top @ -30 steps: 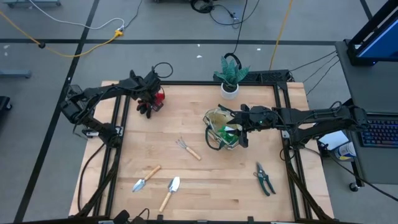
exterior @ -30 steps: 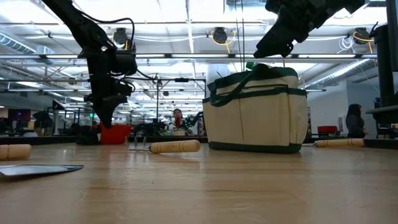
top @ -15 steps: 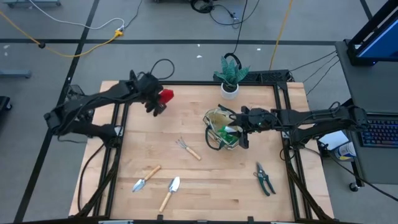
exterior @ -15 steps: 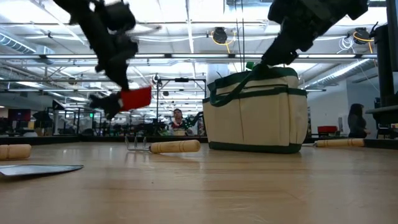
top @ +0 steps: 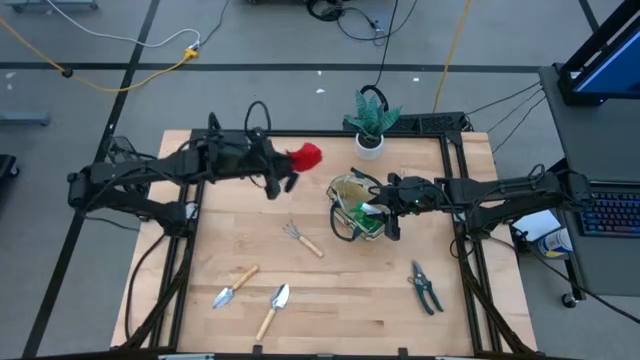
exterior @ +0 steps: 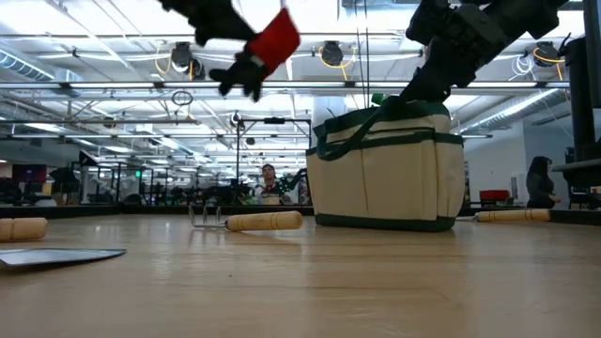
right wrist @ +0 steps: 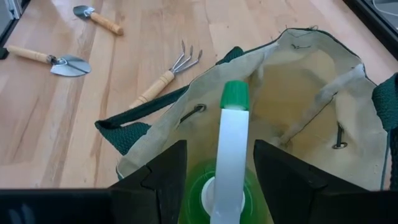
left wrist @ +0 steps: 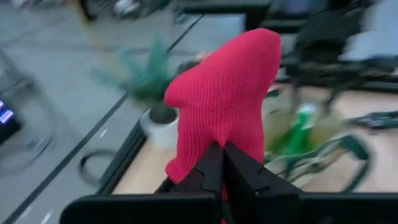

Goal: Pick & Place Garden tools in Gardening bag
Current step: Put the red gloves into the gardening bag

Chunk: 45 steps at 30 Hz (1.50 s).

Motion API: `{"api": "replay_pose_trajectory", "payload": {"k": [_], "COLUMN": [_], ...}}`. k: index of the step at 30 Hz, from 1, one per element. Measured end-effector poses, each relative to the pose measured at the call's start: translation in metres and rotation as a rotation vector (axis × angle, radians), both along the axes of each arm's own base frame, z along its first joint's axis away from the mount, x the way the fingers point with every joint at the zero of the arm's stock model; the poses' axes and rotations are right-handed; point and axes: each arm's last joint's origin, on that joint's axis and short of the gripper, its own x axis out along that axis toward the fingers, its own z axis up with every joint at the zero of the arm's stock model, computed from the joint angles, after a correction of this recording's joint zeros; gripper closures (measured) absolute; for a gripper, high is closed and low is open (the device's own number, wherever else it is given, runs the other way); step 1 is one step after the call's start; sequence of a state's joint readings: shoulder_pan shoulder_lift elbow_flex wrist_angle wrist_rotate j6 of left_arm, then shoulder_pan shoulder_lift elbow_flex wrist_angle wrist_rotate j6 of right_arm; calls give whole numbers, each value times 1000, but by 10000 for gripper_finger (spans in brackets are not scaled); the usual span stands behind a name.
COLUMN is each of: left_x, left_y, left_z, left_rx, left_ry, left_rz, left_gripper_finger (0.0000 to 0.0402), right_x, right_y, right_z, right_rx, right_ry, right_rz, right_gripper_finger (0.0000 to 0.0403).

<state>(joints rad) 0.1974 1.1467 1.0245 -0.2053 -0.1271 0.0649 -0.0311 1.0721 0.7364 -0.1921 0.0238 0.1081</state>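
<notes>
A red-and-black glove (top: 305,156) hangs high over the table's far middle, with my left gripper (top: 288,170) shut on it. It is left of the tan gardening bag (top: 352,205), which stands upright. My right gripper (right wrist: 221,180) reaches over the bag's open mouth, part open around a green round piece (right wrist: 231,198) with a white neck and green tip (right wrist: 235,94). On the wood lie a hand rake (top: 300,238), two trowels (top: 235,285) (top: 272,308) and pruning shears (top: 425,288). My left gripper pinches the glove's red knit part (left wrist: 217,140) between its two shut fingers (left wrist: 239,174). The fingers come nearly level from the table's left. The glove is lifted clear; its red end (exterior: 274,39) sticks out past the fingertips and its black part (exterior: 239,73) droops below. My right gripper has one finger (right wrist: 158,180) on each side of the green round piece's body (right wrist: 193,193), slanting down from the table's right. The piece sits in the bag's mouth with its white neck pointing away from the gripper. Whether its bottom rests inside the bag is hidden.
A green plant in a white pot (top: 370,122) stands at the far edge, just behind the bag. Black frame rails (top: 185,215) run along the table's left and right sides. Bare wood lies between the bag and the near tools.
My left gripper has lifted the glove off the far left of the table and swung it up and rightward toward the bag, tipping from pointing down to nearly level. My right gripper has sunk slightly over the bag with the green piece.
</notes>
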Motion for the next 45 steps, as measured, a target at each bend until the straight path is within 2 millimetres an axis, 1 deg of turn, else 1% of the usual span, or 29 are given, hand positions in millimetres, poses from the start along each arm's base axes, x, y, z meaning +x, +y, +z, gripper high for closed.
{"api": "replay_pose_trajectory", "payload": {"k": [2,4,10,15,18,21,26,29,34,39,45], "left_x": [9,16,41,66,80,95,114,122,130,137,144], "left_y": [-7,-11,-13,-12,-12,-10,-9,-6,1,7,9], "left_z": [4,4,0,-14,-27,-42,-63,-72,-83,-96,-115], "left_rx": [33,58,93,98,112,136,144,150,173,187,192], "left_ry": [-65,-91,-197,-251,-254,-254,-298,-324,-356,-398,-351], "left_rz": [-65,-111,-178,-258,-309,-341,-377,-388,-374,-359,-362], "left_gripper_finger": [397,398,398,398,398,399,399,399,400,400,400], "right_x": [0,0,0,0,0,0,0,0,-1,-1,-1], "right_y": [0,0,0,0,0,0,0,0,0,0,0], "right_z": [0,0,0,0,0,0,0,0,-1,-1,-1], "right_rx": [-1,-1,-1,-1,-2,-1,0,0,0,1,1], "right_ry": [-1,0,0,0,1,4,6,7,8,9,10], "right_rz": [0,0,0,0,0,0,2,2,2,2,3], "right_gripper_finger": [239,255,308,344,356,355,339,345,357,343,352]}}
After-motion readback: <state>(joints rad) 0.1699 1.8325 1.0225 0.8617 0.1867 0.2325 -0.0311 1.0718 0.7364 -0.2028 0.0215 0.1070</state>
